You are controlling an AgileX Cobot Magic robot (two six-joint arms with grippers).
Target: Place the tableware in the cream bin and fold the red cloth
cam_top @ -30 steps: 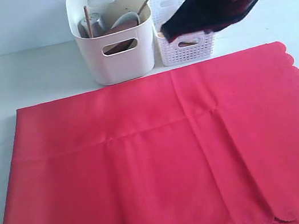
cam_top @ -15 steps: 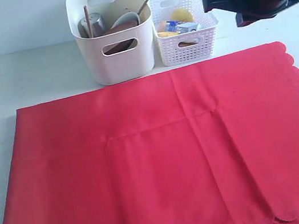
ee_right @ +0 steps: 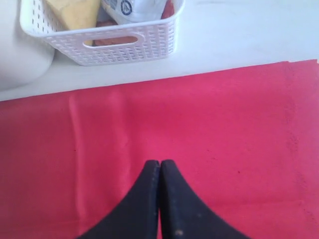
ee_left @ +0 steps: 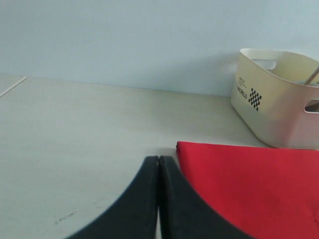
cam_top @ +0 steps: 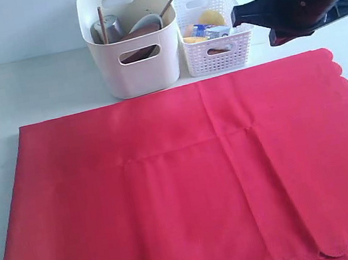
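Note:
The red cloth (cam_top: pixel 190 181) lies spread flat over most of the table, its scalloped edge at the right. Behind it stands the cream bin (cam_top: pixel 131 70), which holds the tableware: a steel cup (cam_top: pixel 109 28), a pale bowl (cam_top: pixel 145 22) and upright chopsticks (cam_top: pixel 101 23). My right gripper (cam_top: pixel 239 16) hangs shut and empty in the air above the cloth's back right part (ee_right: pixel 224 124), near the basket. The left gripper (ee_left: pixel 158 159) is shut and empty, well above the table beside a corner of the cloth (ee_left: pixel 249 189). The cream bin (ee_left: pixel 279 104) stands beyond that corner.
A white lattice basket (cam_top: pixel 217 51) with food items and a carton stands right of the cream bin, also in the right wrist view (ee_right: pixel 124 45). Bare pale table (cam_top: pixel 18 90) runs along the back left.
The right arm swung away from over the white basket toward the right, then dropped a little and came slightly back left. The cloth and both containers have not moved.

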